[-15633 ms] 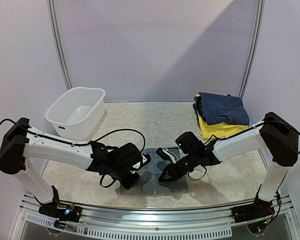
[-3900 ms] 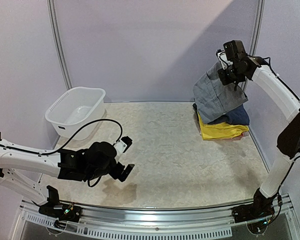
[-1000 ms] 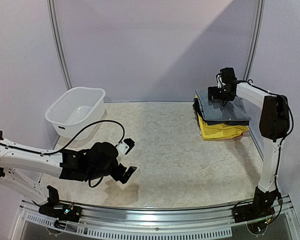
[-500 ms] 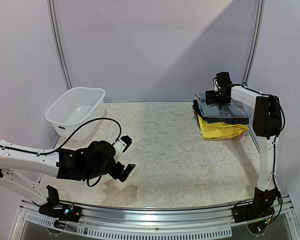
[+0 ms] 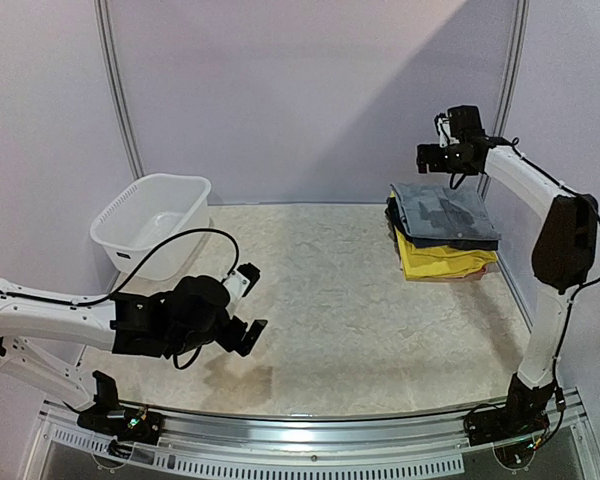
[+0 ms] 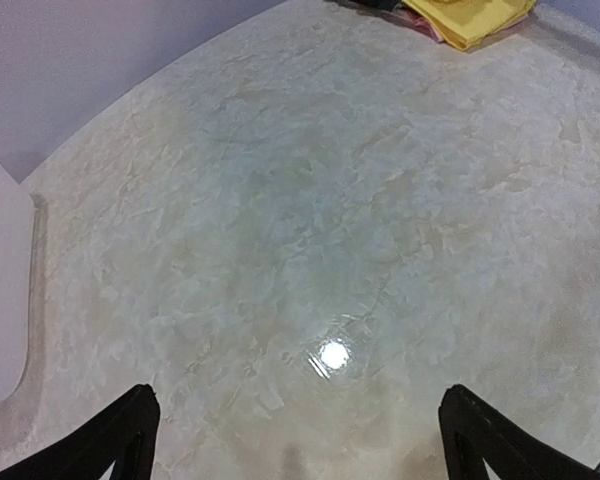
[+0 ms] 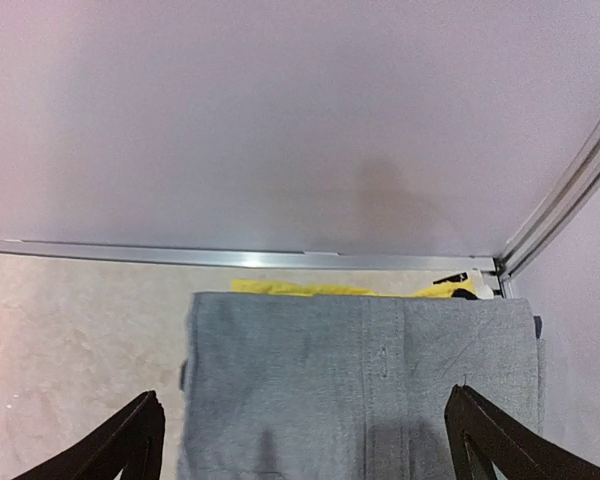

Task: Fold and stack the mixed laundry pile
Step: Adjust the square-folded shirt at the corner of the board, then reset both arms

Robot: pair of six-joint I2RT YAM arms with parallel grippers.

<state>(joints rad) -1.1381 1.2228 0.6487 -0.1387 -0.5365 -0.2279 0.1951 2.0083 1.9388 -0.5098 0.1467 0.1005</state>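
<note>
Standing wide apart, the jaws of the right gripper (image 5: 428,160) hold nothing and touch nothing. The gripper hangs in the air above the back edge of the laundry pile (image 5: 442,238), which sits in the far right corner of the worktop (image 5: 340,300), close to the wall and the metal frame post (image 5: 500,100). In the right wrist view both fingertips (image 7: 130,440) frame the folded grey trousers (image 7: 360,380) from above, clear of the cloth. The trousers lie flat on top of the pile, with a yellow garment (image 5: 435,262) beneath them sticking out toward the front and, in the wrist view, showing as a thin strip at the back. A dark layer edges out on the pile's left side between the two.

The left gripper (image 5: 250,300) is low over the front left of the worktop, its jaws also spread fully and empty, with only bare marbled surface between them. A black cable (image 5: 180,243) loops over that arm. A white plastic basin (image 5: 152,225) stands at the back left, well apart from the pile and from both grippers.
</note>
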